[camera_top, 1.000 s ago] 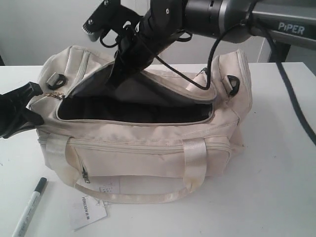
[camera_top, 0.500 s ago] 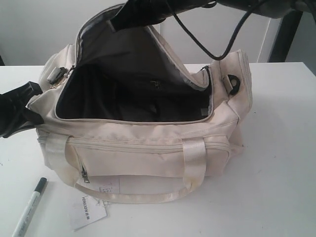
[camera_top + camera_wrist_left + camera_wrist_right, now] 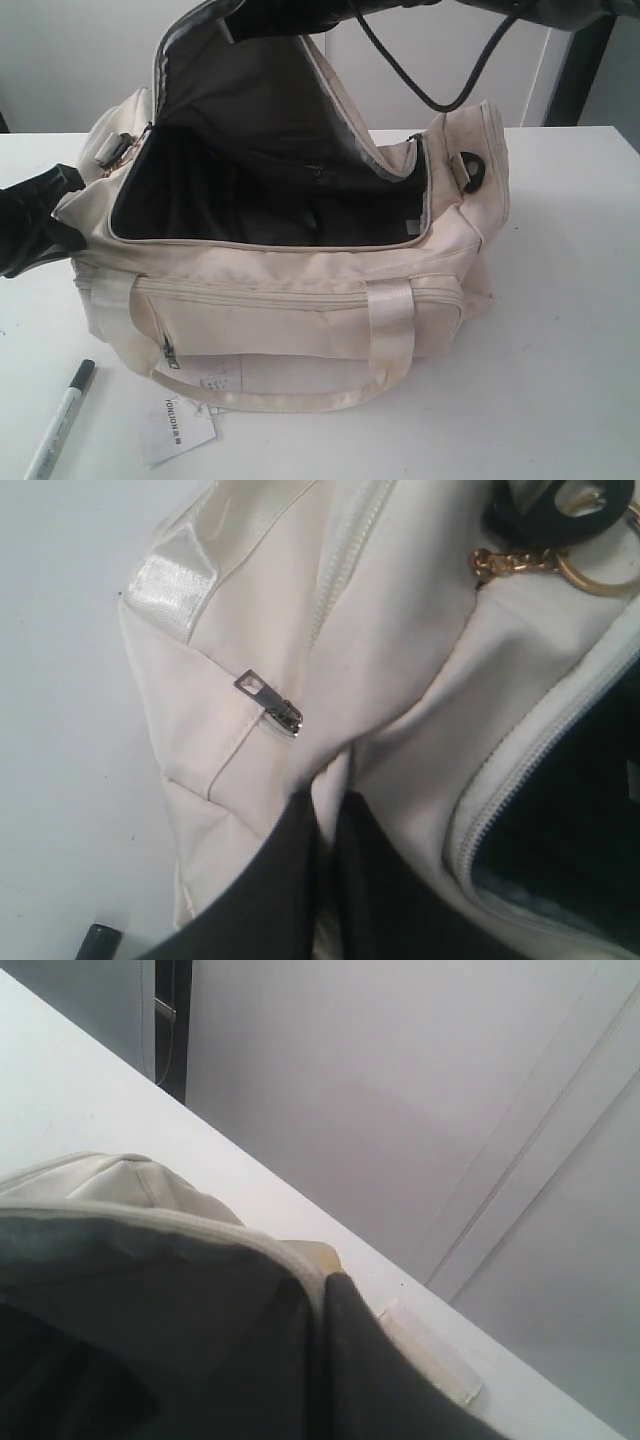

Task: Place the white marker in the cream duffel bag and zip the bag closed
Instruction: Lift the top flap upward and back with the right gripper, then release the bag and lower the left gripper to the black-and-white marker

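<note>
The cream duffel bag (image 3: 300, 310) stands on the white table with its top flap (image 3: 250, 110) pulled up, showing the dark lining. My right gripper (image 3: 245, 22) is shut on the flap's edge (image 3: 300, 1260) and holds it high. At the bag's left end my left gripper (image 3: 62, 205) is shut on a fold of cream fabric (image 3: 326, 805), close to a small metal zipper pull (image 3: 268, 698). The white marker (image 3: 58, 422), dark cap up, lies on the table in front of the bag's left corner, free of both grippers. Only its cap (image 3: 98, 941) shows in the left wrist view.
A white paper tag (image 3: 175, 428) lies in front of the bag beside the marker. The near cream handle (image 3: 300, 395) droops onto the table. A gold chain and ring (image 3: 520, 565) hang by a black strap ring. A black cable (image 3: 430, 90) loops above the bag's right end.
The right gripper has lifted the flap from low over the opening to high above the bag, so the mouth gapes wide. Left gripper, marker and tag have stayed put.
</note>
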Robot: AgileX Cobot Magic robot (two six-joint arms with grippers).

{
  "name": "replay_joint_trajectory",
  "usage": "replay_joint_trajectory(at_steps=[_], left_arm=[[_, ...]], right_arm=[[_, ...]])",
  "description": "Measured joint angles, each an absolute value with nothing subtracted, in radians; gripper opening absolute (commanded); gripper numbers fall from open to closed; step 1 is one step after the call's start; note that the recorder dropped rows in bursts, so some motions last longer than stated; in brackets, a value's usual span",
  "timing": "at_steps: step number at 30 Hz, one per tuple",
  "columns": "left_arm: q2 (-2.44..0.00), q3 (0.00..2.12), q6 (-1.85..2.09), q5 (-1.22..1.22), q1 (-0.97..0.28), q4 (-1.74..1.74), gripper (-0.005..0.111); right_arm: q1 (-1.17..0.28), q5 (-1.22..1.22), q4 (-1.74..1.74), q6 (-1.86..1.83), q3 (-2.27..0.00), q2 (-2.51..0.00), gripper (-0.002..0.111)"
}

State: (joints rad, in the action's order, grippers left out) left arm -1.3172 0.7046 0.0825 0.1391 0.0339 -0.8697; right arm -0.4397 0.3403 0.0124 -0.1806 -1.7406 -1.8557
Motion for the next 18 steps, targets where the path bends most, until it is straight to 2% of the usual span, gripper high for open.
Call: replay_joint_trajectory(at_steps=[5, 7, 12, 14, 16, 18], left_arm=[[-1.317, 0.705, 0.083, 0.139, 0.034, -0.87, 0.003], [-1.317, 0.705, 0.083, 0.139, 0.034, -0.87, 0.013], [-1.317, 0.705, 0.083, 0.143, 0.034, -0.87, 0.061], [-1.317, 0.705, 0.083, 0.145, 0.034, -0.87, 0.074], [-1.315, 0.705, 0.083, 0.149, 0.034, -0.87, 0.081], [-1.303, 0.705, 0.083, 0.149, 0.034, -0.87, 0.083]], right_arm=[[-0.44, 0.35, 0.012, -0.181, -1.741, -1.852, 0.0], [-0.44, 0.35, 0.012, -0.181, -1.741, -1.852, 0.0], [-0.44, 0.352, 0.014, -0.181, -1.741, -1.852, 0.0], [-0.439, 0.352, 0.016, -0.179, -1.741, -1.852, 0.0], [-0.439, 0.352, 0.018, -0.179, -1.741, -1.852, 0.0], [-0.439, 0.352, 0.02, -0.179, -1.741, -1.852, 0.0]])
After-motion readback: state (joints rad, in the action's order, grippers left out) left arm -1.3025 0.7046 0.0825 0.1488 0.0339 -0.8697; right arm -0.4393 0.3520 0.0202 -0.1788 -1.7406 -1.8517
